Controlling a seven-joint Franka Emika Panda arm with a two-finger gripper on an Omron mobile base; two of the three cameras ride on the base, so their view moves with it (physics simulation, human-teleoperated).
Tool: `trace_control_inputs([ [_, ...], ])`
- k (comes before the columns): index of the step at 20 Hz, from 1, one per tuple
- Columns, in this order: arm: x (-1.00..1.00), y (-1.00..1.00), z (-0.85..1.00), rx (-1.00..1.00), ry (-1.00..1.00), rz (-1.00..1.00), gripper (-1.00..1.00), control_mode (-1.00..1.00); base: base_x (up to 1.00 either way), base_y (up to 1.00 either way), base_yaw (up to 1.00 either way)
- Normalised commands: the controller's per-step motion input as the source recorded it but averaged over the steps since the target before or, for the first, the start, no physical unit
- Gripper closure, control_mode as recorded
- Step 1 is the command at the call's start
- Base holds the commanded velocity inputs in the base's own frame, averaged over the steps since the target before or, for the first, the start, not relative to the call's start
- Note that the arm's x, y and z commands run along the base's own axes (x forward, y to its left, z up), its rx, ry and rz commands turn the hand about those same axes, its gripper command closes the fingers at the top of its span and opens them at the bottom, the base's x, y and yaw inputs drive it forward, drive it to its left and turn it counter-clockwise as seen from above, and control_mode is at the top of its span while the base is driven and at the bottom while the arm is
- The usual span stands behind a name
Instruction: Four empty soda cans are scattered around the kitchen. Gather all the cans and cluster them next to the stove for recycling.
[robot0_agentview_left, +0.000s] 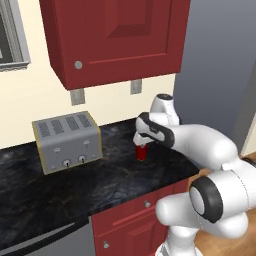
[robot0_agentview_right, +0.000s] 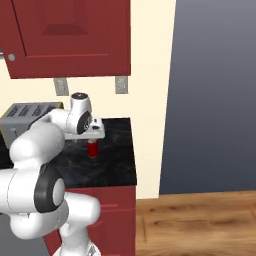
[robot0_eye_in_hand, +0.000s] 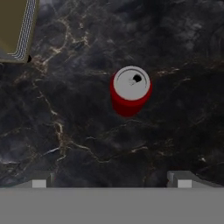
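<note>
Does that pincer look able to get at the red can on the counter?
Probably yes. The pincer hangs open right above the upright red can, and the toaster stands well off to the side.

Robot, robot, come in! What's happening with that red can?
Gripper above can, jaws open, empty. Red soda can upright on black countertop. Toaster off to the side, not blocking.

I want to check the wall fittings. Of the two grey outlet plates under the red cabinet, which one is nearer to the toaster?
The left outlet plate, right above the toaster; the other plate sits above the red soda can.
</note>
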Motion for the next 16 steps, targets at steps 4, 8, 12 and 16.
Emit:
trace_control_inputs([
  [4, 0.13, 0.00, -0.20, 0.00, 0.00, 0.00, -1.00, -1.00, 0.00, 0.00, 0.00],
  [8, 0.19, 0.00, -0.13, 0.00, 0.00, 0.00, -1.00, -1.00, 0.00, 0.00, 0.00],
  [12, 0.24, 0.00, -0.12, 0.00, 0.00, 0.00, -1.00, -1.00, 0.00, 0.00, 0.00],
  [16, 0.26, 0.00, -0.14, 0.00, 0.00, 0.00, -1.00, -1.00, 0.00, 0.00, 0.00],
])
